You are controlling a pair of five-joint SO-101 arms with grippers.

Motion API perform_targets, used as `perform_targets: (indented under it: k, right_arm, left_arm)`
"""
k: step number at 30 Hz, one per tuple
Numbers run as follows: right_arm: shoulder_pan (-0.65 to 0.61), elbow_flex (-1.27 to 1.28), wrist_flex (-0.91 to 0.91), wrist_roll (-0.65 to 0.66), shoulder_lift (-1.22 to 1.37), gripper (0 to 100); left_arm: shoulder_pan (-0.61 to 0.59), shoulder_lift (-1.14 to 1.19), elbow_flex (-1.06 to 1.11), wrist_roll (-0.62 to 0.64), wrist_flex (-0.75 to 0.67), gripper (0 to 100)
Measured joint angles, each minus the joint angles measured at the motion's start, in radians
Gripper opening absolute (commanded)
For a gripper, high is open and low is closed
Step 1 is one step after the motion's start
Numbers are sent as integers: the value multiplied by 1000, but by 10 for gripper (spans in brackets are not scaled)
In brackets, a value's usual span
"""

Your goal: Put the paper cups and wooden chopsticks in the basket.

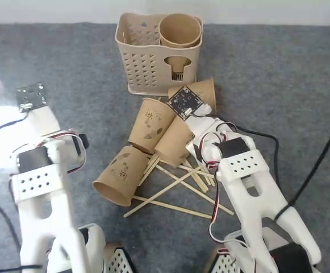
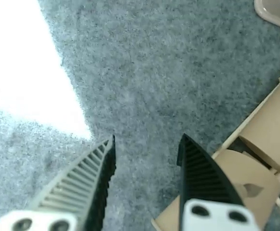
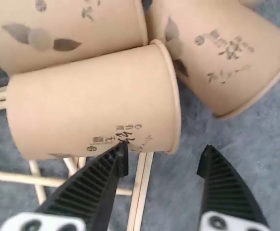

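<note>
You see paper cups [image 1: 122, 176] in matt brown kraft paper, smooth walls, faint leaf print. Chopsticks [image 1: 199, 179] at lower centre: pale bare wood, dull, unvarnished look. Basket [image 1: 133, 62] at top centre: beige moulded plastic, smooth, slight sheen. Beneath everything, grey cloth [image 1: 278, 74]: fuzzy, rough nap, matt. Your arms [image 1: 37, 187]: white plastic, matt shells. Fingers [image 3: 89, 190]: ribbed dark plastic faces.

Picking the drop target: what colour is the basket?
The basket is beige; the high view shows it best.
</note>
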Motion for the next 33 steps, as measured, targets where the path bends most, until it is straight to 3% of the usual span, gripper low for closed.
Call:
perform_targets:
  k: [7, 10, 13, 17, 23, 33]
  right_arm:
    - [2, 0, -135, 0, 180, 243]
    - [0, 0, -204, 8, 256, 164]
    - [0, 0, -241, 81, 281, 13]
    - [-3, 0, -216, 164, 279, 14]
    - [-5, 0, -28, 155, 104, 8]
    - [-97, 187, 54, 57, -295, 8]
  left_arm:
    - [-2, 0, 0, 0, 0, 200]
    - [6, 0, 0, 5, 0, 200]
    - [35, 0, 9, 0, 0, 200]
    - [60, 0, 15, 0, 0, 200]
    - [69, 0, 15, -51, 8, 200]
    - [87, 0, -63, -140, 304, 201]
